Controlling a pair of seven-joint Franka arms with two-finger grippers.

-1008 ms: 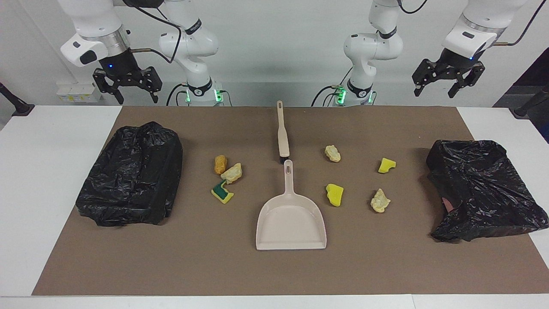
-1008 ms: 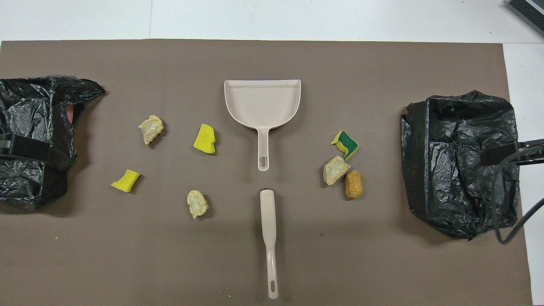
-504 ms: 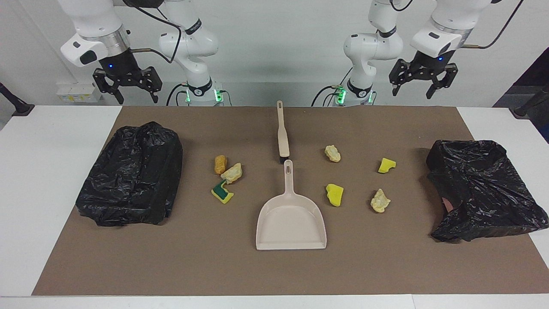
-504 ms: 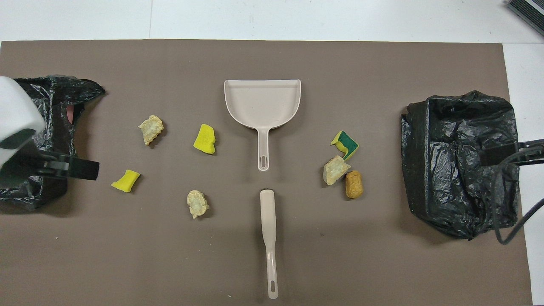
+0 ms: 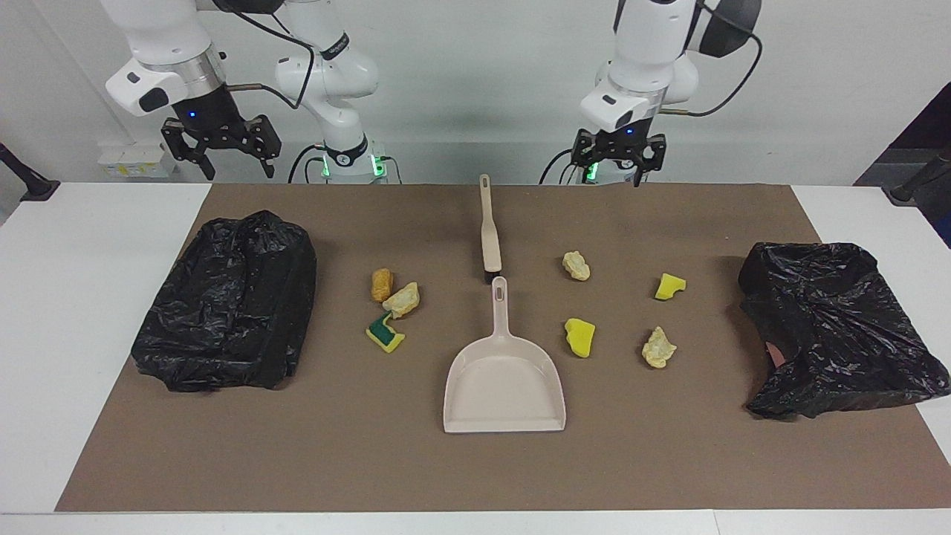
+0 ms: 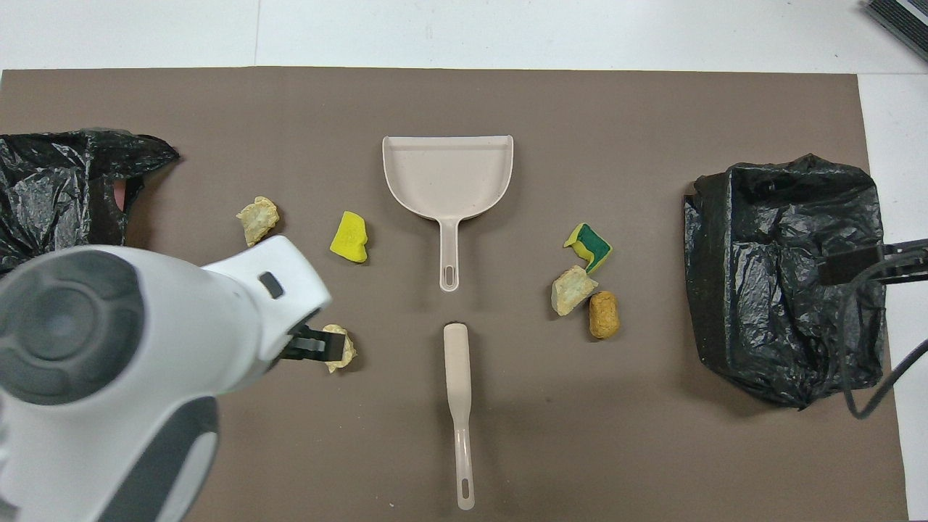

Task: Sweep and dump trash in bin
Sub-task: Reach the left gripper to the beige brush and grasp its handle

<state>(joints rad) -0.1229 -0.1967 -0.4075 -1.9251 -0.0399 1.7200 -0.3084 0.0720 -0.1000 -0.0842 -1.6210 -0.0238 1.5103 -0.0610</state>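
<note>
Facing view:
- Left gripper (image 5: 619,157): raised over the mat's (image 5: 669,461) edge nearest the robots, jaws spread, holding nothing.
- Right gripper (image 5: 221,151): raised near the table's robot-side edge at the right arm's end, jaws spread, empty.
- Dustpan (image 5: 504,379): flat at mid-mat, handle toward the robots; the brush (image 5: 489,232) lies just nearer to the robots, in line with it.
- Trash: four pieces toward the left arm's end (two pale lumps (image 5: 576,265) (image 5: 658,347), two yellow bits (image 5: 579,336) (image 5: 669,286)); three clustered toward the right arm's end, namely an orange chunk (image 5: 381,284), a tan chunk (image 5: 402,299) and a green-and-yellow piece (image 5: 385,332).
- Black-bagged bins (image 5: 226,301) (image 5: 839,331): one at each end of the mat.

Overhead view:
- Left arm's wrist (image 6: 145,362): covers the mat's near corner (one yellow bit is hidden beneath it).
- Dustpan (image 6: 448,177) and brush (image 6: 458,406): untouched.
</note>
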